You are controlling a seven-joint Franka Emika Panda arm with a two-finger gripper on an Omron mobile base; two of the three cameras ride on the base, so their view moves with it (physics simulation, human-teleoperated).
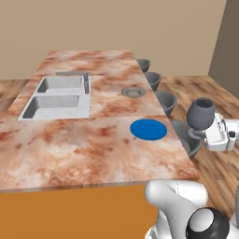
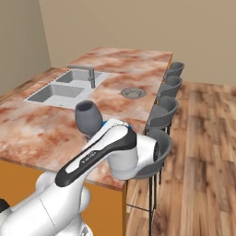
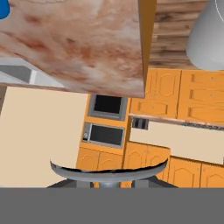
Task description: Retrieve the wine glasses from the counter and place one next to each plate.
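Up in the air off the stool side of the counter, a wine glass rides in the gripper. It is a small dark grey-blue piece with a rounded bowl that narrows a little toward an open mouth, standing roughly upright. The jaws are pinched in on its lower part, below the bowl; the stem itself is hidden by the hand from the right base camera. In the hand view the round flat foot shows as a thin dark crescent edge just above the fingertips.

From the right base view the glass sits just above the white forearm, in front of the marbled top, with the bowl's rim tipped slightly away.

On the reddish-brown and cream stone lies the bright blue plate, near the edge nearest the glass. Farther along the same edge rests the grey plate with its ringed rim. A double sink with a faucet is set into the far side, and a row of grey stools lines the edge.
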